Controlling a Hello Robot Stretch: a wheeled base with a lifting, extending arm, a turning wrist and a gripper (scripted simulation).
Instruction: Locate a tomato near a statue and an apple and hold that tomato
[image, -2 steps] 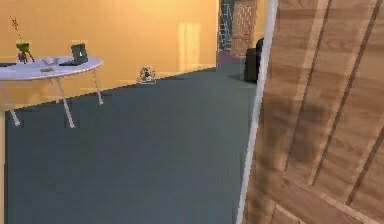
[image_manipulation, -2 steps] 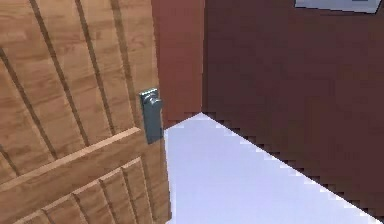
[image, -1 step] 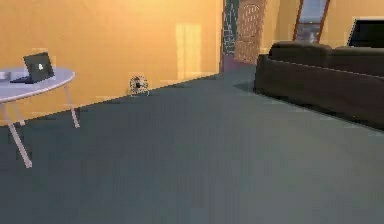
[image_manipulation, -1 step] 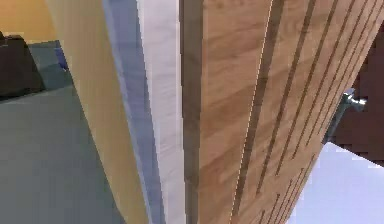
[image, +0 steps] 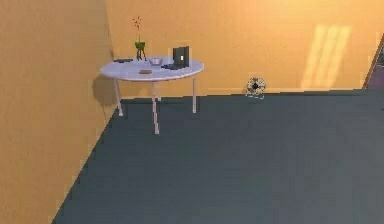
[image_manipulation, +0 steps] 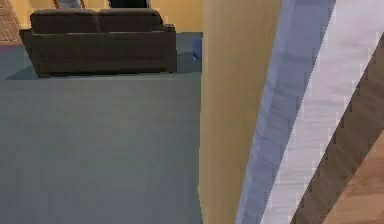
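Plainly, the coming move turns on where the round white table (image: 190, 68) stands. In the forward view it is far ahead and toward the view's left, in the corner of the orange walls (image: 250, 30), with dark floor (image: 220, 160) between it and the robot.

Small things lie on the table's top:
- a potted plant (image: 139, 44) at the table's back edge
- a dark box (image: 180, 56) toward its right end
- a shallow dish (image: 147, 72) near its middle
- a flat dark thing (image: 122, 61) at its left end

They are too small to name further. I cannot tell whether a tomato, an apple or a statue is among them, so the tomato's place is only a guess, with the table the likeliest spot. On the floor right of the table, against the wall, sits a small round fan-like thing (image: 256, 88).

In the arm side view a yellow wall end (image_manipulation: 225, 120) and a pale slanting edge (image_manipulation: 300, 120), perhaps a door frame, stand close by. A brown sofa (image_manipulation: 100, 42) stands far out across the floor, with a small blue thing (image_manipulation: 197, 50) just beside its end.

I cannot tell the gripper's state. As I judge it, the arm reaches sideways while the table lies ahead. So the base must drive up to the table and turn until the table comes onto the arm's side. A tomato is round, so its long axis should hardly matter.
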